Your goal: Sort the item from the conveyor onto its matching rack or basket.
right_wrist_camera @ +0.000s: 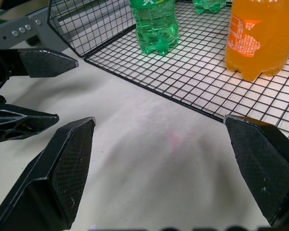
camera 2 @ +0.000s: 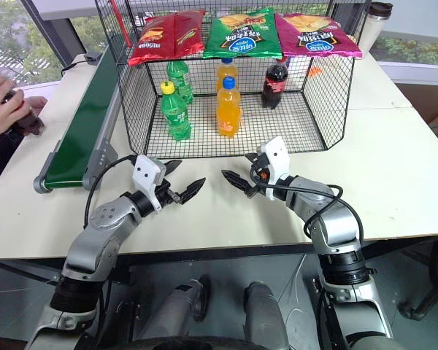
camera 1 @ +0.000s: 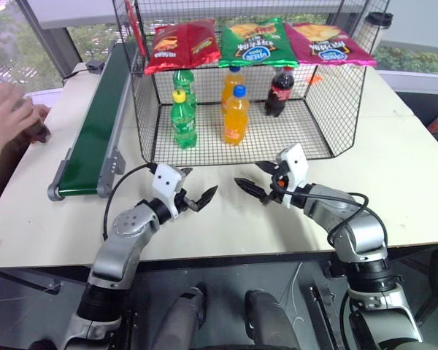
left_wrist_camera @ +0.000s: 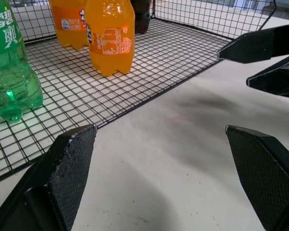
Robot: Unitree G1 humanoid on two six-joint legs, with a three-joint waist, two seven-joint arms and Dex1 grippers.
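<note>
While a person's hand (camera 1: 7, 117) holds the cola bottle (camera 1: 35, 125) far left of the conveyor (camera 1: 95, 124), left gripper (camera 1: 197, 195) and right gripper (camera 1: 257, 181) hover with fingers apart, empty, near the cage (camera 1: 321, 109).

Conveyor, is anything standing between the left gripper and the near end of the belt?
Nothing visible does. Only bare table lies between the open left gripper and the near end of the conveyor. The wire cage stands beside the belt, off that path.
</note>
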